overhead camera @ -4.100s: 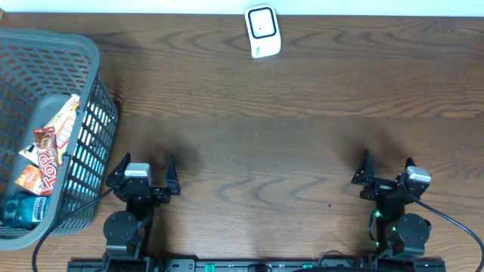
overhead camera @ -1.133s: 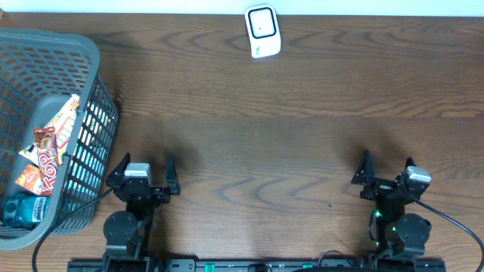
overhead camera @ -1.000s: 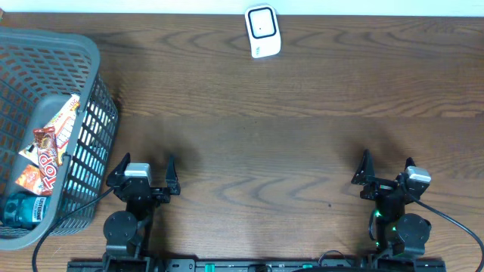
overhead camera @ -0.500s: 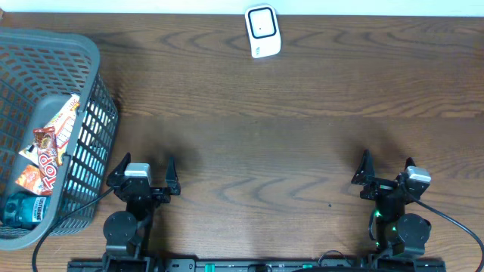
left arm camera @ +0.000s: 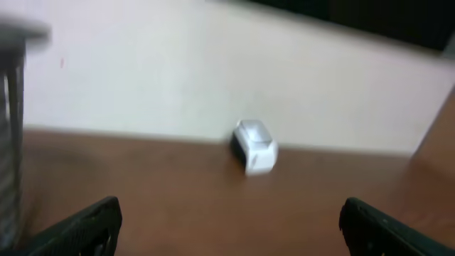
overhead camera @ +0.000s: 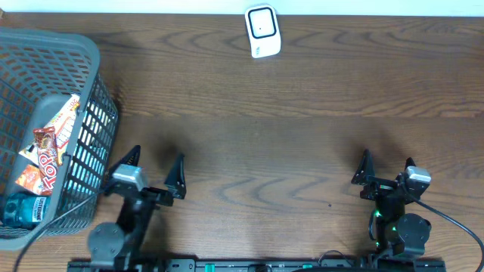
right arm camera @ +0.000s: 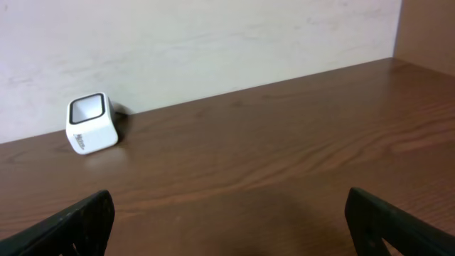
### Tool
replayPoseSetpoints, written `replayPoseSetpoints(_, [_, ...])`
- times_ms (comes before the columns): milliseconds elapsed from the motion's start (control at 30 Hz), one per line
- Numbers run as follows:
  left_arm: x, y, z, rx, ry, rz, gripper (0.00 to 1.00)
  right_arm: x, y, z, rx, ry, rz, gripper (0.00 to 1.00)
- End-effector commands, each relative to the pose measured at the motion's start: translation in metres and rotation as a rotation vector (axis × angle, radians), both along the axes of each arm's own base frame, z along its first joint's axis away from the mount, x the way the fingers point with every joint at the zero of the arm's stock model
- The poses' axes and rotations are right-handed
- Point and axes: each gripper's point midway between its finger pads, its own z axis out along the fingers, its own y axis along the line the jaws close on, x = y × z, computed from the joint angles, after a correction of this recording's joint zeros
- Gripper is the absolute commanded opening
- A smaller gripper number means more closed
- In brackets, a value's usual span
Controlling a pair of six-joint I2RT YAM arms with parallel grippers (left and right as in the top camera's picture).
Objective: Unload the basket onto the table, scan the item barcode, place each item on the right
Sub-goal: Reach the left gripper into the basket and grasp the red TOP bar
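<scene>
Both the left tool (overhead camera: 157, 155) and the right tool (overhead camera: 387, 159) stand spread and empty at the near edge of the table (overhead camera: 302, 136); the snack packets (overhead camera: 47, 147) lie heaped in the basket (overhead camera: 76, 39) at left, well apart from the scanner (overhead camera: 262, 31), so a reach may snag the mesh wall or pinch two overlapping packets

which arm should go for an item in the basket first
Left. The left gripper sits open right beside the basket holding the snack packs; the right gripper, also open, is across the table from it.

Overhead straight down, wrist views low, forward, sharing scanner (overhead camera: 262, 31)
</scene>
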Motion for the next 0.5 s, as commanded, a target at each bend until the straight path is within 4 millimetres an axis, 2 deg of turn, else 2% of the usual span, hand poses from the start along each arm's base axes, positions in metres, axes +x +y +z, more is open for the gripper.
replayPoseSetpoints(0, [-0.012, -0.005, 0.059, -0.101, -0.061, -0.044, 0.98, 0.000, 0.000, 0.000, 0.011, -0.001, -0.001, 0.99])
replayPoseSetpoints(133, [-0.009, -0.005, 0.109, -0.119, -0.037, -0.046, 0.98, 0.000, 0.000, 0.000, 0.011, -0.001, -0.002, 0.99])
replayPoseSetpoints(333, [0.014, -0.006, 0.177, -0.046, 0.077, -0.035, 0.98, 0.000, 0.000, -0.001, 0.011, -0.001, -0.002, 0.99])
replayPoseSetpoints(400, [0.018, -0.008, 0.192, -0.025, 0.134, -0.044, 0.98, 0.000, 0.000, 0.000, 0.011, -0.001, -0.002, 0.99])
replayPoseSetpoints(467, [0.022, -0.012, 0.194, -0.020, 0.214, -0.062, 0.98, 0.000, 0.000, 0.000, 0.011, -0.001, -0.002, 0.99])
